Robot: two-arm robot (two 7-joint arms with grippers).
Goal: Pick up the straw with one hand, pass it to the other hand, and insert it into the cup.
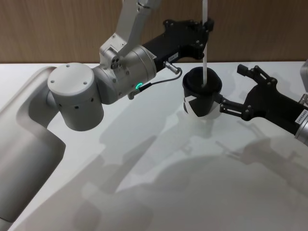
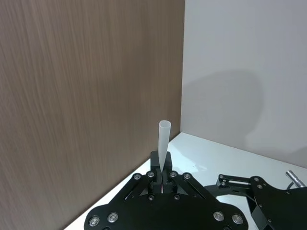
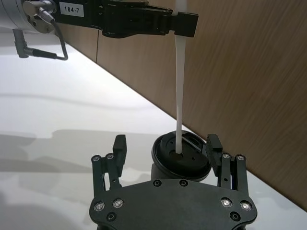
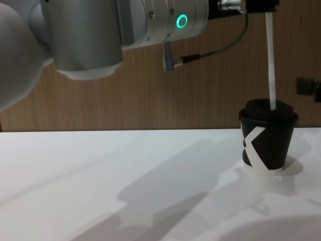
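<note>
In the head view, the straw [image 1: 205, 53] is pinched near its top by the left gripper [image 1: 207, 24] and held upright, so that its lower end meets the lid of the cup [image 1: 202, 98]. The right gripper [image 1: 231, 85] is spread open beside the cup, probably to steady it.

In the left wrist view, the jaws are seen closed on the straw.

In the right wrist view, the tip is seen at the lid's centre, but its depth cannot be judged.

In the chest view, the straw's top is cut off.

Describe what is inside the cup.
The straw, held by the left gripper, passes through the lid. Its tip and anything else in the cup are hidden. The open right gripper waits beside it.
</note>
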